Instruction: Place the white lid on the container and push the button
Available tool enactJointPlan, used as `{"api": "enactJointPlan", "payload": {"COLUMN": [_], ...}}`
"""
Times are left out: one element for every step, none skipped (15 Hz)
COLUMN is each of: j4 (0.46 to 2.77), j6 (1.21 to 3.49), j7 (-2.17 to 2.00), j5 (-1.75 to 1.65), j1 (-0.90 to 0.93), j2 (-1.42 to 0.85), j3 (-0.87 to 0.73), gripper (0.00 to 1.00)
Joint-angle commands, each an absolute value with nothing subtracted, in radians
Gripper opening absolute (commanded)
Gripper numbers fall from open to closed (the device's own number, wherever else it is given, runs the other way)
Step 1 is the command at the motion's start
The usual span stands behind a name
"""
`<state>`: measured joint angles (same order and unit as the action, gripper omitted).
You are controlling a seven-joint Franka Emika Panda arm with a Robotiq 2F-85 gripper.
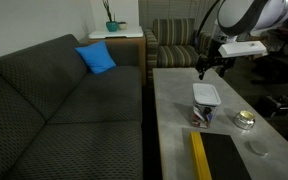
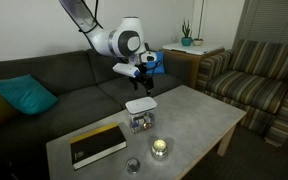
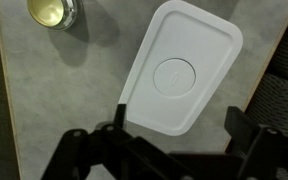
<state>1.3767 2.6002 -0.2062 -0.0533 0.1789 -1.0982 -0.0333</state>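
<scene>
The white lid [image 1: 206, 93] lies flat on top of the see-through container [image 1: 204, 113] near the middle of the grey table; both also show in an exterior view, lid [image 2: 140, 104] on container [image 2: 140, 122]. My gripper [image 1: 209, 68] hangs open and empty a little above the lid, not touching it [image 2: 142, 86]. In the wrist view the lid [image 3: 179, 65] fills the middle, with a round raised mark [image 3: 174, 72] at its centre, and the open gripper [image 3: 181, 125] has a finger on each side of its near end. The container is hidden under the lid there.
A small round yellowish tin [image 1: 245, 120] [image 2: 160, 148] [image 3: 52, 12] stands beside the container. A grey disc [image 1: 257, 148] [image 2: 133, 165] and a black book with a yellow edge [image 1: 219, 155] [image 2: 96, 143] lie further along the table [image 1: 174, 120]. A grey sofa [image 1: 64, 100] runs alongside.
</scene>
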Motion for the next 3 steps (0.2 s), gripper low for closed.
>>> {"api": "enactJointPlan", "payload": {"j4": [1.471,1.478,1.486], "j6": [2.647,2.656,2.663], "j7": [-0.170,-0.168,-0.166], "j5": [-0.056,-0.056,-0.056], "j1": [0.175,0.175,0.175], "j2": [-1.039,-1.037,-1.033], "j3": [-0.027,-0.028,-0.028], "gripper": [1.00,1.00,1.00]}}
